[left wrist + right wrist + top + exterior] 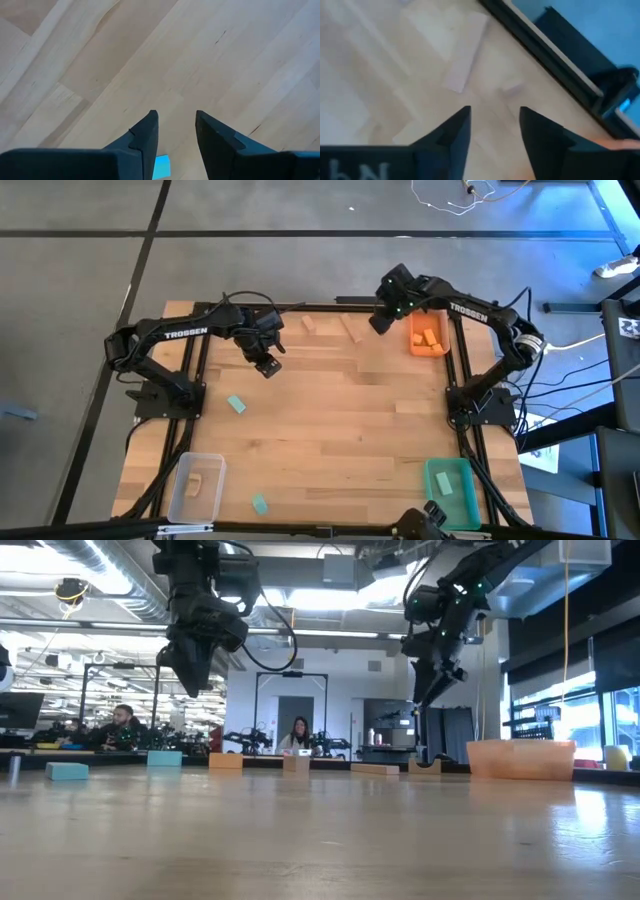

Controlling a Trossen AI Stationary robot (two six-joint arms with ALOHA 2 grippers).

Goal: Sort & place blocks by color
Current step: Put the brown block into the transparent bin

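Observation:
Two pale wood blocks (308, 325) (350, 330) lie flat near the table's far edge. Two teal blocks (236, 404) (260, 503) lie flat on the left half. My right gripper (379, 324) hangs open above the table, just right of the wood blocks; one wood block (465, 55) lies ahead of its fingers (495, 115). My left gripper (266, 366) hangs open above bare wood, up and to the far right of the nearer teal block, which shows through the gap between its fingers (161, 166). Neither gripper holds anything.
An orange bin (428, 335) with orange blocks stands at the far right, close to my right gripper. A green bin (452, 488) stands at the near right. A clear bin (195, 485) with a wood block stands at the near left. People sit in the room beyond the table (300, 735).

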